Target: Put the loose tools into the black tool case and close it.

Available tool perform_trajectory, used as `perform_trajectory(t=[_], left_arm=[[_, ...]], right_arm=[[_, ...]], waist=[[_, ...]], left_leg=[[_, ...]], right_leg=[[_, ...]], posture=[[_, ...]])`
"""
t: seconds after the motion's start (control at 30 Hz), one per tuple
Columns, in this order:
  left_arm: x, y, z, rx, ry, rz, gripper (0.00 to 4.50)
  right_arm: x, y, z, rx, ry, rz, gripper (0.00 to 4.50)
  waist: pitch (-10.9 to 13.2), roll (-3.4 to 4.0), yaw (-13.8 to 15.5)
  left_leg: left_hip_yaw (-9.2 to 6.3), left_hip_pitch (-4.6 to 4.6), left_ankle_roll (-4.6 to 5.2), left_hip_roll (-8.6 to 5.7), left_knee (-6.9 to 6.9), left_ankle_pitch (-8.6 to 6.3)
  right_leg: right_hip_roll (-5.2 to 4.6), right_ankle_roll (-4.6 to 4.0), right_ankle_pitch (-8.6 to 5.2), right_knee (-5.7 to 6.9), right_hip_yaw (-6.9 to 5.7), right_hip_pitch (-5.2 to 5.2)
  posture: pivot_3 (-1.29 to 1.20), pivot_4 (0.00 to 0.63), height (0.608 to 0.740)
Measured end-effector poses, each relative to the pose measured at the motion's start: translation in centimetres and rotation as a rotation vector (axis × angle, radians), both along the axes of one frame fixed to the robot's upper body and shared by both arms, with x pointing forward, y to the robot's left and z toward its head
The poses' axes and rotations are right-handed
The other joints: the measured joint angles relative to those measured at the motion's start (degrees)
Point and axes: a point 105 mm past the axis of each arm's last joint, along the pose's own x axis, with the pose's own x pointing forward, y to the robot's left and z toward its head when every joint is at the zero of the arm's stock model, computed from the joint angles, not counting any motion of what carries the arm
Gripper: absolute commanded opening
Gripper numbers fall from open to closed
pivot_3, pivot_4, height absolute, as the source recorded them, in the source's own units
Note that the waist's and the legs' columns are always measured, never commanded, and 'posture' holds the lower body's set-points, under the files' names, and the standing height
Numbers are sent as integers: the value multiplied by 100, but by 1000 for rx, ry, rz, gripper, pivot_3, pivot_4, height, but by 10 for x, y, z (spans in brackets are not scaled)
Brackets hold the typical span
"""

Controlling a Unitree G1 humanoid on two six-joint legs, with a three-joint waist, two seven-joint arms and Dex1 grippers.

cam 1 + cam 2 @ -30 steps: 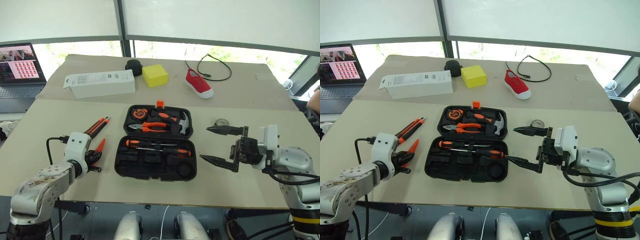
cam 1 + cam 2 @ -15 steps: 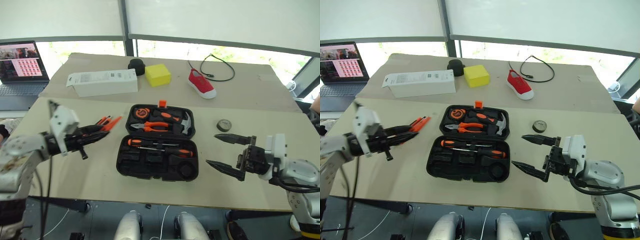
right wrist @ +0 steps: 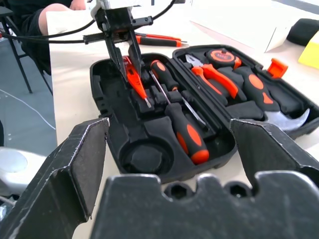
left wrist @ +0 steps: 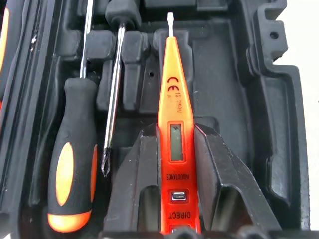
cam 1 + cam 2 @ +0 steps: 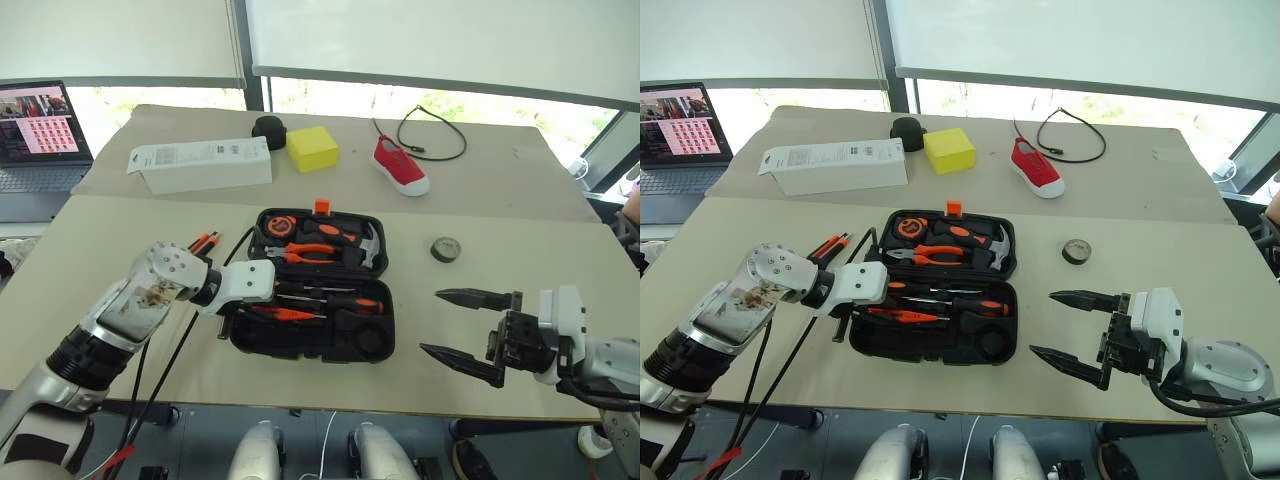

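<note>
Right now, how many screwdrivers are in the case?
3. Two orange-and-black-handled screwdrivers lie side by side in the case's near half. The orange tester screwdriver is beside them, gripped by the left fingers. The arm may hide more.

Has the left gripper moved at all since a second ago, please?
Yes. The left gripper, shut on the tester screwdriver, has swung rightward from beside the black tool case to over it.
</note>
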Motion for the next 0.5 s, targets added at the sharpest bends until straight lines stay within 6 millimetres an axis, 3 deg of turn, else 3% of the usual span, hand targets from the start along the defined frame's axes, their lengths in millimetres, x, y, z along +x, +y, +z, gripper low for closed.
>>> perform_trajectory(t=[0.5], left_arm=[[8,-5,-2,82,-58,-8,465]], right_arm=[[0,4,-1,8,12,-36,4500]], waist=[[-1,1,21]], left_leg=[[-4,2,0,1,28,0]], right_leg=[[1,1,0,14,-1,8]], posture=[[0,150,740]])
